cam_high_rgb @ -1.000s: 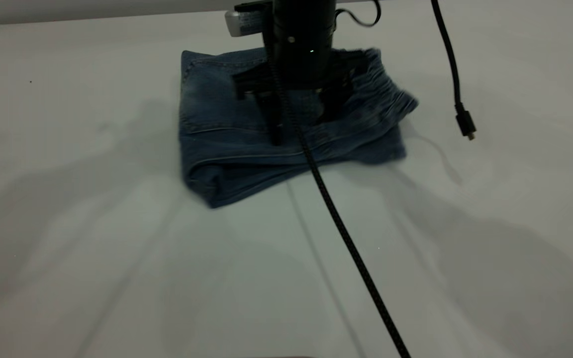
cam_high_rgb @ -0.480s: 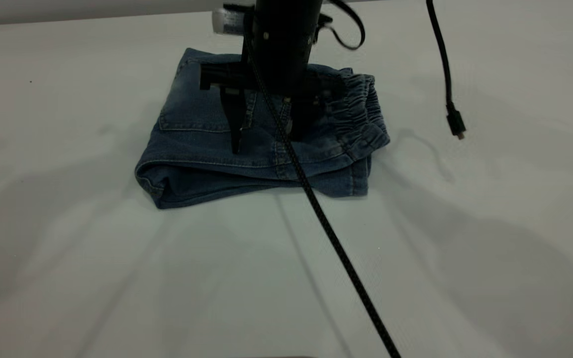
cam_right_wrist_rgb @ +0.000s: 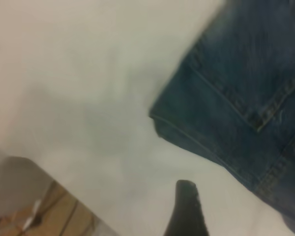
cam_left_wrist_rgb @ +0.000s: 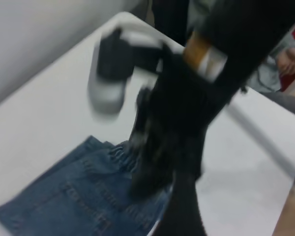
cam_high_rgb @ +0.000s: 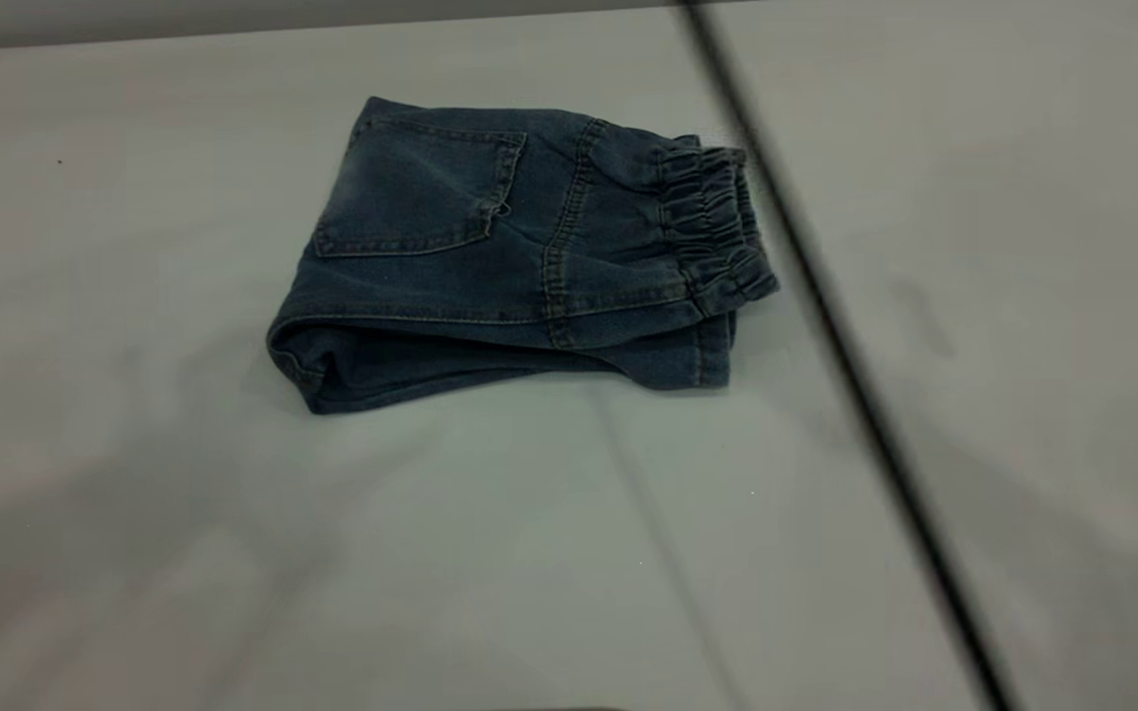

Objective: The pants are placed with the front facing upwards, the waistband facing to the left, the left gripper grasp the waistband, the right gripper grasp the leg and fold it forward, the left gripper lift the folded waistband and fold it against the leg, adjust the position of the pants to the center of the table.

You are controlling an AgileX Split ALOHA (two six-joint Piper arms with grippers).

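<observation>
The pants [cam_high_rgb: 510, 257] lie folded into a compact blue denim stack on the white table [cam_high_rgb: 233, 553], back pocket [cam_high_rgb: 421, 193] up. The gathered waistband [cam_high_rgb: 712, 227] is at the stack's right end. No gripper touches them, and neither arm shows in the exterior view. In the right wrist view my right gripper [cam_right_wrist_rgb: 211, 204] hangs above bare table beside the pants [cam_right_wrist_rgb: 246, 98]; one finger [cam_right_wrist_rgb: 187, 211] shows with a free gap beside it. The left wrist view sees the blurred right arm [cam_left_wrist_rgb: 172, 113] over the pants [cam_left_wrist_rgb: 78, 196]. My left gripper [cam_left_wrist_rgb: 184, 219] is only a dark blur.
A blurred dark cable [cam_high_rgb: 826, 296] streaks diagonally across the exterior view, right of the pants. The table's edge with wooden floor below [cam_right_wrist_rgb: 54, 206] is close to the right gripper. A person's hand [cam_left_wrist_rgb: 287, 59] shows beyond the table's far side.
The arm that stood over the pants with its gripper open has lifted out of the exterior view. The pants slid left a second ago and lie still now. The cable swings.
</observation>
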